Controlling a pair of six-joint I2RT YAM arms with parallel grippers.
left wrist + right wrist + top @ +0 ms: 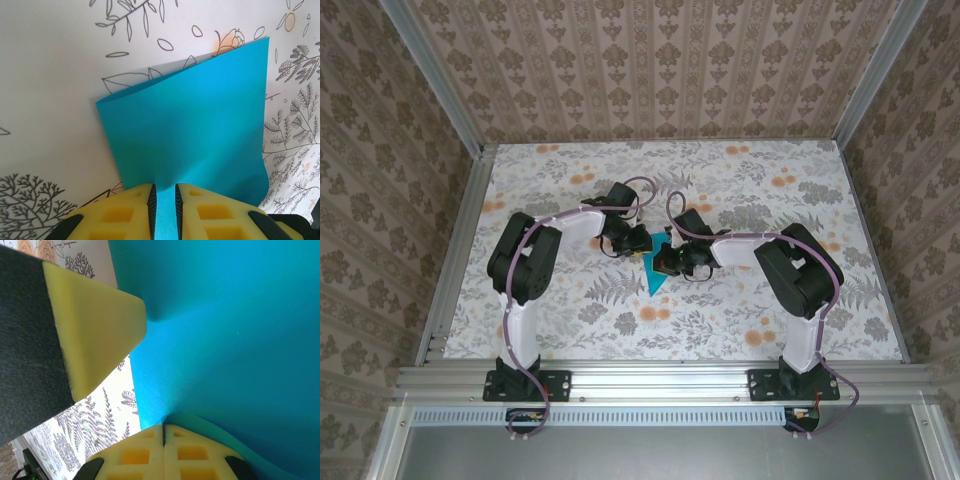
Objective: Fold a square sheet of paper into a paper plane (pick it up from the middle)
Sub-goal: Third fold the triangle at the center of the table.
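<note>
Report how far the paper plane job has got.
Done: the square sheet of paper is gripped and rests on the table. In hand: only the right gripper pinches it, with the left part open, and it bows between them. Left: no sharp crease, pointed nose or wings show, so nearly all the folding remains.

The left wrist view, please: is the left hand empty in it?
Yes, the square sheet of paper only shows through the gap between the part-open yellow fingers of the left hand.
</note>
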